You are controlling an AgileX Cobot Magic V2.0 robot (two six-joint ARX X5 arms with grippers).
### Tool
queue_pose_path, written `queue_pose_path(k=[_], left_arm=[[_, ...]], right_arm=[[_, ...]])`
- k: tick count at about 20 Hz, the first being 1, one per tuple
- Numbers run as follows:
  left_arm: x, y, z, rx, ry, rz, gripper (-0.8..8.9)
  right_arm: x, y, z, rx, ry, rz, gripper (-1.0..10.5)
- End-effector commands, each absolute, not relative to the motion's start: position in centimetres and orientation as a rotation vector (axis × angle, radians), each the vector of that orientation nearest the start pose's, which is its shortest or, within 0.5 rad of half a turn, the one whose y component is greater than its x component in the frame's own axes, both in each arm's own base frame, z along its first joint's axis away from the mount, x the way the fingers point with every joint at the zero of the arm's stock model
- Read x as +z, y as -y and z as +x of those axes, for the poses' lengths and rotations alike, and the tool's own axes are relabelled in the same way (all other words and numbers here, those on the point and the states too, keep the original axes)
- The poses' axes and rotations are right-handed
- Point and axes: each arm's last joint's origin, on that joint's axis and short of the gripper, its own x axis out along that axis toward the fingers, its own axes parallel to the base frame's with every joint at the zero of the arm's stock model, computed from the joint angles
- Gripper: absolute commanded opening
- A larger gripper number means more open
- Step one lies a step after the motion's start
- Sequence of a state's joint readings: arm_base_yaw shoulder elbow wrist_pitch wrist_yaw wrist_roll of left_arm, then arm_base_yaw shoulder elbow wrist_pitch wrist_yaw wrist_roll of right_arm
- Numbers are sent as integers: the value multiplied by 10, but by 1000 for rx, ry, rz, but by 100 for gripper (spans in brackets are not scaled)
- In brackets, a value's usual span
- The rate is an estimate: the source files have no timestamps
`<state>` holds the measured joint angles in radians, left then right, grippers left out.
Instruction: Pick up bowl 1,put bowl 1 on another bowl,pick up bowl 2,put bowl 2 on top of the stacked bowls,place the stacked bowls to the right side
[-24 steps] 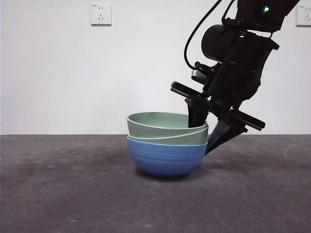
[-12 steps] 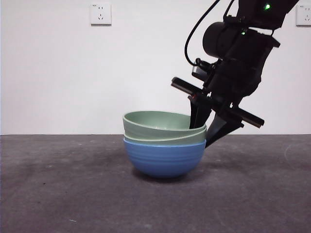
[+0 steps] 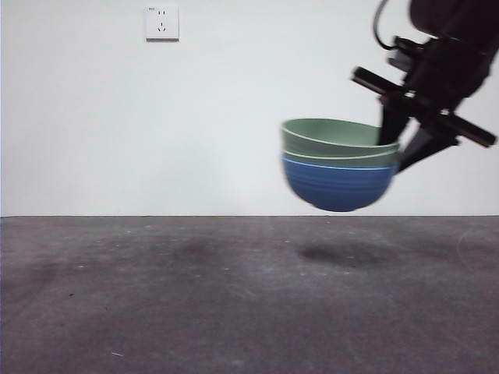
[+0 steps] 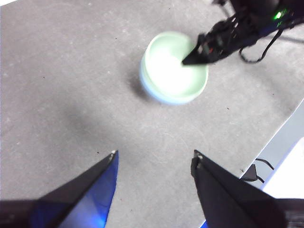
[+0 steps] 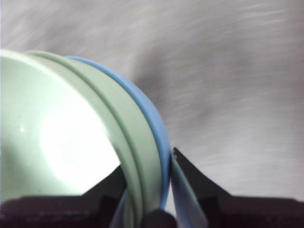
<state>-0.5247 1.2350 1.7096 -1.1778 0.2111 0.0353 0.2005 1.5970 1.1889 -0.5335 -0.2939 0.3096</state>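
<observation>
- Above the grey table, right of centre in the front view, the stacked bowls hang in the air, their shadow on the surface below.
- The blue bowl sits lowest, with two pale green bowls nested inside it.
- The right tool is clenched on the stack's right rim, one jaw inside, one outside.
- The left tool hovers well apart, jaws half open, holding nothing.

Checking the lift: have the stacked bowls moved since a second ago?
Yes. The stacked bowls have risen off the table and shifted rightward, farther from the wall socket, held by the right end effector.
</observation>
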Motion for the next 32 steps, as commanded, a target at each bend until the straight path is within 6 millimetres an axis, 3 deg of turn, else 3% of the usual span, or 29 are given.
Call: queue_pose_path(k=[1,6,15,19,22,29,32], left_arm=[[456,104,168,-721,-691,158,257],[456,104,168,-721,-689,158,257],[456,104,168,-720,-691,157,256],[456,104,168,-720,-691,157,256],[456,104,168,-720,-691,157,256],[456,104,168,-720,-692,157,256],[456,104,168,-720,-692,157,256]], right_arm=[[249,-59,327,261,-987,308,-13],[226,-35,336,183,-1070,303,-12],[185,-35,349,166,-1191,289,-12],[183,-35,350,179,-1193,270,11],[183,-34,349,178,-1197,271,195],[184,-35,349,182,-1191,273,199],[199,-34,345,193,-1147,265,199]])
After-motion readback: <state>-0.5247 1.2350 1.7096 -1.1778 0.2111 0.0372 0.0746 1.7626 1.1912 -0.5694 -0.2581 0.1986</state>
